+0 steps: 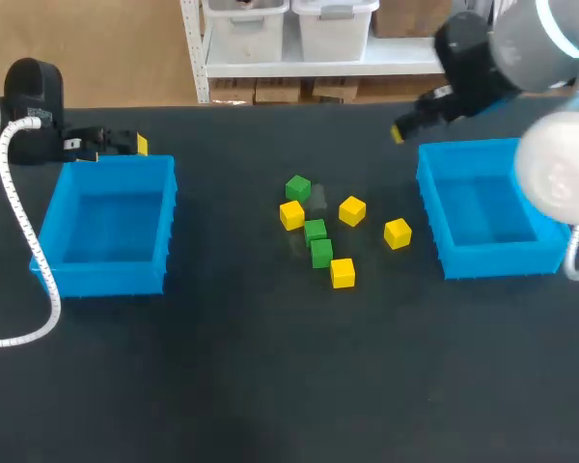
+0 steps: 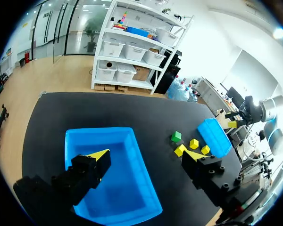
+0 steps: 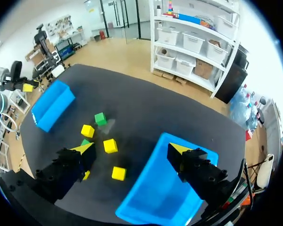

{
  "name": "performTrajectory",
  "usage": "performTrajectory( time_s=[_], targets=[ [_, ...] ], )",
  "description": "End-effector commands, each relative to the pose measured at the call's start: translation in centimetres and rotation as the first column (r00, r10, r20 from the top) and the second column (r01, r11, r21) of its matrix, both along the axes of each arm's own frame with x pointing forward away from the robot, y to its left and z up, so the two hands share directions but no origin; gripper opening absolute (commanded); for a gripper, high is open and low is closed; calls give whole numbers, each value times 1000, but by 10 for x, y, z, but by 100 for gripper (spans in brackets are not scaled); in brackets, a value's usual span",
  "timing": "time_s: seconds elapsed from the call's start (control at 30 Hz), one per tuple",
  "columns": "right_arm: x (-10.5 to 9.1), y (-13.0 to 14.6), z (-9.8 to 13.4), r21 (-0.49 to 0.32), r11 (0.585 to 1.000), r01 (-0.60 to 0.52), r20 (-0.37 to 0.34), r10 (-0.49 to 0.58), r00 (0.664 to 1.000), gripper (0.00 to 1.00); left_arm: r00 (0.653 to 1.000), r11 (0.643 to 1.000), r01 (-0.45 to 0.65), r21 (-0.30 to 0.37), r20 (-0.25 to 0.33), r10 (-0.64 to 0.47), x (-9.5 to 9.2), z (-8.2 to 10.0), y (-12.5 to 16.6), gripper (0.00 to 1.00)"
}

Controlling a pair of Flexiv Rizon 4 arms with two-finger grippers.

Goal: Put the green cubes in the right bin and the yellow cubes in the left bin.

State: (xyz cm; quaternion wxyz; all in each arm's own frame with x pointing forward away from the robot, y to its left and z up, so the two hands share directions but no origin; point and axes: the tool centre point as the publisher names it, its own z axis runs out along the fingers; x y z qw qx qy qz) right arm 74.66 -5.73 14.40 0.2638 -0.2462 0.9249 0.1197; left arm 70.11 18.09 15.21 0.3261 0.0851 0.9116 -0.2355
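Three green cubes (image 1: 297, 187) (image 1: 315, 230) (image 1: 321, 253) and several yellow cubes (image 1: 352, 209) (image 1: 343, 273) lie in a loose cluster at the table's middle. The left bin (image 1: 111, 275) and the right bin (image 1: 502, 260) are blue, and I see no cube in either. My left gripper (image 1: 125, 143) (image 2: 146, 157) hangs open above the left bin's (image 2: 132, 136) far rim. Open too, my right gripper (image 1: 410, 121) (image 3: 132, 150) is high beyond the right bin's (image 3: 155, 155) far left corner. Ahead of it lie a green cube (image 3: 100, 118) and yellow cubes (image 3: 110, 145).
A white cable (image 1: 24, 241) loops down from my left arm along the left bin's outer side. The black tabletop (image 1: 270, 386) stretches in front of the cubes and bins.
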Motion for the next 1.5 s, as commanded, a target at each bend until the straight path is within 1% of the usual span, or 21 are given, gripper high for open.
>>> performTrajectory(
  time_s=[0.03, 0.07, 0.23, 0.33, 0.37, 0.67, 1.0, 1.3, 1.5],
  targets=[
    [26, 39, -30, -46, 999, -30, -10, 29, 1000, 100, 1000, 1000, 6, -9, 6, -6, -1, -2, 2, 100],
    [27, 46, -34, -48, 998, -51, -18, 50, 999, 100, 1000, 1000, 6, -9, 6, -6, -1, -2, 2, 100],
    [27, 78, -59, -115, 977, -178, -55, 172, 983, 100, 1000, 1000, 6, -9, 6, -6, -1, -2, 2, 100],
    [28, 89, -75, -165, 961, -223, -86, 211, 974, 100, 1000, 1000, 6, -9, 6, -6, -1, -2, 2, 100],
    [30, 91, -78, -169, 958, -232, -92, 219, 971, 100, 1000, 1000, 6, -9, 6, -6, -1, -2, 2, 100],
    [51, 114, -98, -180, 953, -244, -122, 225, 967, 100, 1000, 1000, 6, -9, 6, -6, -1, -2, 2, 100],
    [50, 134, -121, -222, 936, -272, -142, 245, 959, 100, 1000, 1000, 6, -9, 6, -6, -1, -2, 2, 100],
    [51, 142, -134, -238, 935, -264, -162, 230, 960, 100, 1000, 1000, 6, -9, 6, -6, -1, -2, 2, 100],
    [51, 152, -145, -259, 932, -254, -163, 217, 962, 100, 1000, 1000, 6, -9, 6, -6, -1, -2, 2, 100]
  ],
)
